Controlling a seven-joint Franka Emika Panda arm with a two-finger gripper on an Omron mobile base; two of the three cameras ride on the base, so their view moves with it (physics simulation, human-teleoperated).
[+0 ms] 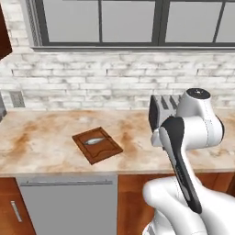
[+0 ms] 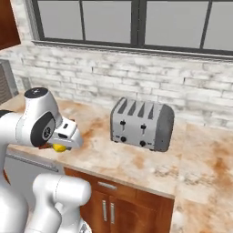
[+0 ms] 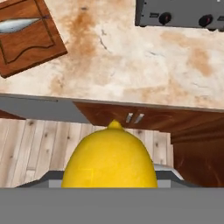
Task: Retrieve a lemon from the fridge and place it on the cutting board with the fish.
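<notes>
Lemon gripped in the hand near the counter edge; no readable writing

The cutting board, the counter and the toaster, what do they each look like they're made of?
The cutting board looks like reddish-brown wood with a darker rim and faint grain. The counter looks like polished stone, perhaps marble: pale beige with rusty blotches and fine veins. The toaster looks like brushed grey metal with dark knobs, though a render leaves it open.
</notes>
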